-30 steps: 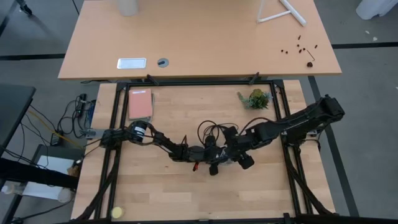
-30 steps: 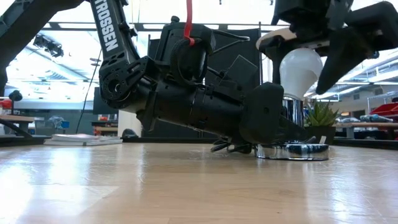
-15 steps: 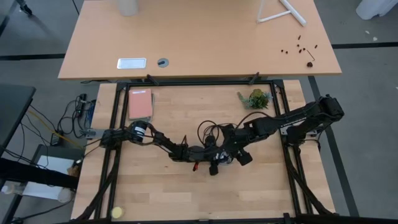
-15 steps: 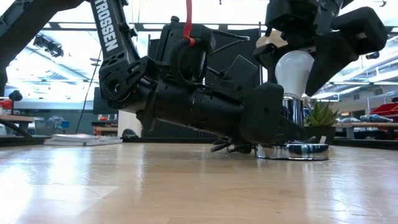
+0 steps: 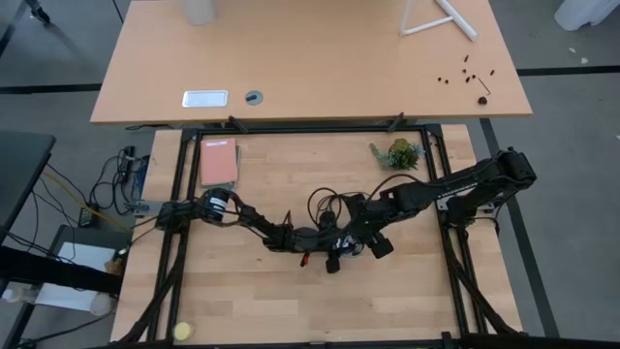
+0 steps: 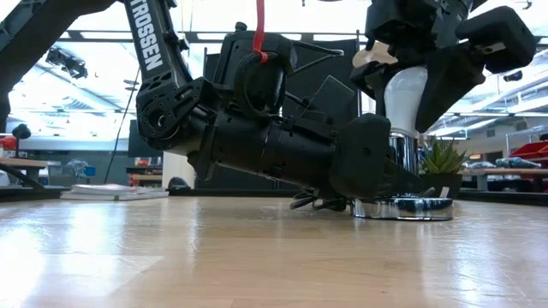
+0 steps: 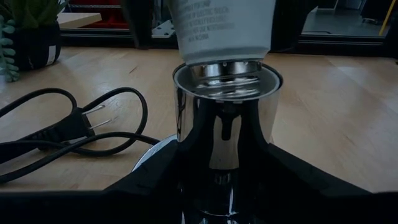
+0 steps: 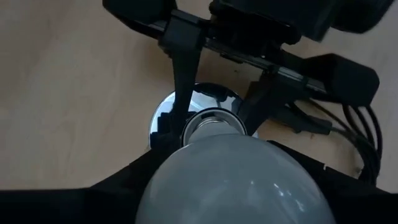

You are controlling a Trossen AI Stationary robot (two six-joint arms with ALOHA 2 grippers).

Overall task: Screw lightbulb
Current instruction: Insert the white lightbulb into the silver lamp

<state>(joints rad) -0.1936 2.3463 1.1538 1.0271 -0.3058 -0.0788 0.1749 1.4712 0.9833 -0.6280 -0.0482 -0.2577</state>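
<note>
Left tool (image 7: 224,180) pinches the chrome socket (image 7: 225,109) upright near the bench (image 5: 242,301) centre. At 12 o'clock above it, the lightbulb (image 6: 409,94) sits in the socket's mouth, pinched by the right tool (image 6: 415,81).

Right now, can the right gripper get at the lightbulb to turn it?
Probably yes. The right gripper is over the lightbulb, fingers flanking its sides, nothing between. The left gripper holds the chrome socket lower down, leaving the bulb free.
</note>
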